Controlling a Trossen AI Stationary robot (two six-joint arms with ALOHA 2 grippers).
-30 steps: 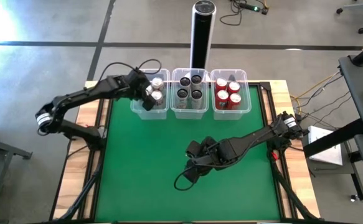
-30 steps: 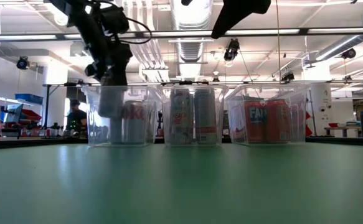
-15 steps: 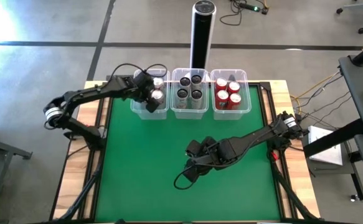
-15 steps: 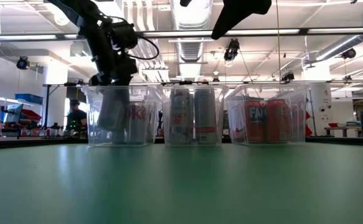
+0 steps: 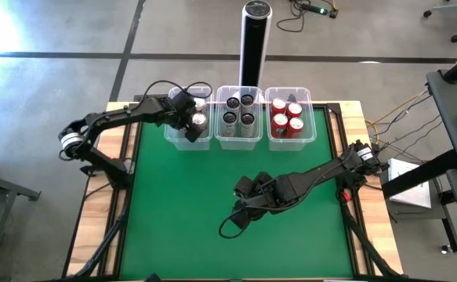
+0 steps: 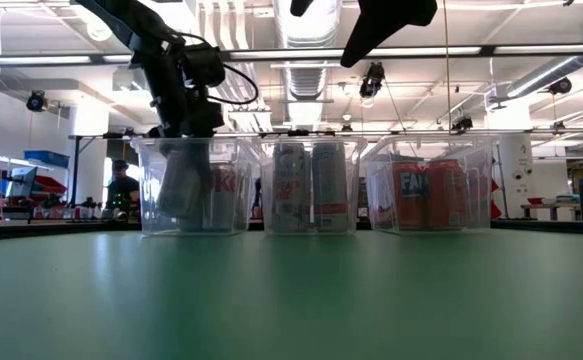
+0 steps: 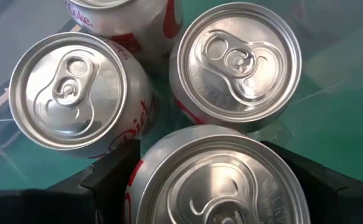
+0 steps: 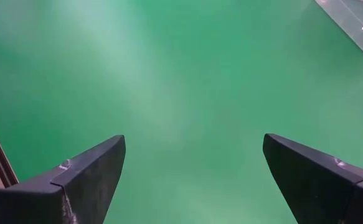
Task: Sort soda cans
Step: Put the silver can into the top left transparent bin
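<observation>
Gripping a silver-white can (image 7: pixel 215 180), the left pincer (image 7: pixel 212 186).

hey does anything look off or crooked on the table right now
One thing: in the left bin, the silver-white can held between the left gripper's fingers leans tilted in the low view, while the neighbouring cans stand upright. Nothing looks spilled or dented. The right gripper hangs open over the green mat.
</observation>
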